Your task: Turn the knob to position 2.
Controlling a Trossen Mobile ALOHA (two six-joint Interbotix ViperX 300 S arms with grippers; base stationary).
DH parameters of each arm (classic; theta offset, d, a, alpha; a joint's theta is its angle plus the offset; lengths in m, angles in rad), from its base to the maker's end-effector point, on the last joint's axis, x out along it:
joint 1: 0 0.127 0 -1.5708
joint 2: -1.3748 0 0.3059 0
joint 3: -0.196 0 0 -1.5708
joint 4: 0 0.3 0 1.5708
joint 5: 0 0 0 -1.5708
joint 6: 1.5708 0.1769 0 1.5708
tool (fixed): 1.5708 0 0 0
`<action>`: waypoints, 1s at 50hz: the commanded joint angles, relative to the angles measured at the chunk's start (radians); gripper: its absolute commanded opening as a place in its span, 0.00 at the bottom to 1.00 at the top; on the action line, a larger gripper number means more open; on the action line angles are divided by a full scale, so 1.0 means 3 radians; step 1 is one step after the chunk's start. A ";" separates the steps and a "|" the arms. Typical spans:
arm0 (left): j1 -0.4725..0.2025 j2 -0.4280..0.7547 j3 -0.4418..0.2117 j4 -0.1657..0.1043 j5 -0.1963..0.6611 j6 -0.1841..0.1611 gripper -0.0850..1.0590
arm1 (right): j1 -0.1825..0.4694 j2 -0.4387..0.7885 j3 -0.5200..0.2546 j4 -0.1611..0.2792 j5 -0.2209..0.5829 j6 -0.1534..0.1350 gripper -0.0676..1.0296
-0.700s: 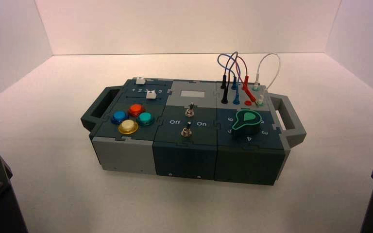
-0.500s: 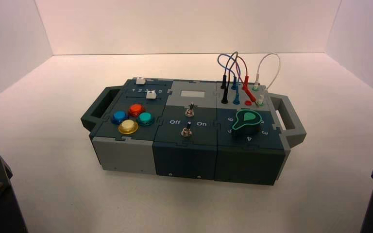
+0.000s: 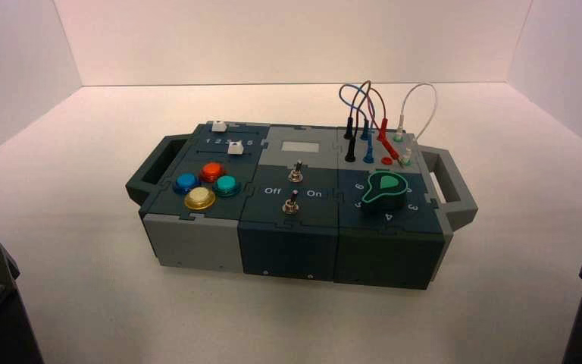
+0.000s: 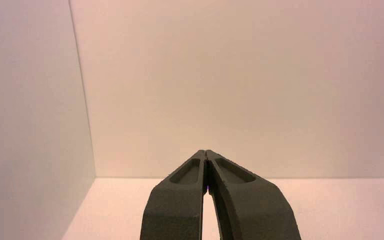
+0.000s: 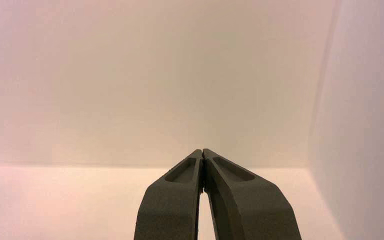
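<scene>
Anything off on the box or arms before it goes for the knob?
Nothing stands out. The box sits flat, turned slightly, wires plugged in at the back right. The knob is untouched in its ring of digits. Left gripper and right gripper are parked shut, facing the back wall, away from the box.

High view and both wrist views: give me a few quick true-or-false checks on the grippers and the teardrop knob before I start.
1. The left gripper is shut on nothing. True.
2. The right gripper grips the light green teardrop knob. False: it is shut in open air, away from the box.
3. The knob sits on the box's right end, in front of the plugged wires. True.
4. The knob stands beside the yellow round push-button. False: that button is on the left end.
</scene>
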 commanded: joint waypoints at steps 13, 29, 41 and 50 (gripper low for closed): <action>-0.0752 0.0286 -0.0220 0.0000 0.0455 -0.0010 0.05 | 0.0624 0.0133 -0.0174 0.0240 0.0752 0.0015 0.04; -0.1514 0.0532 -0.0363 -0.0031 0.1115 -0.0020 0.04 | 0.0859 0.0220 -0.0087 0.0542 0.1283 0.0015 0.04; -0.1928 0.0726 -0.0363 -0.0066 0.1232 -0.0097 0.05 | 0.1130 0.0220 0.0005 0.0747 0.1447 0.0036 0.04; -0.2081 0.0956 -0.0378 -0.0066 0.1237 -0.0159 0.05 | 0.1314 0.0220 0.0031 0.0926 0.1544 0.0056 0.04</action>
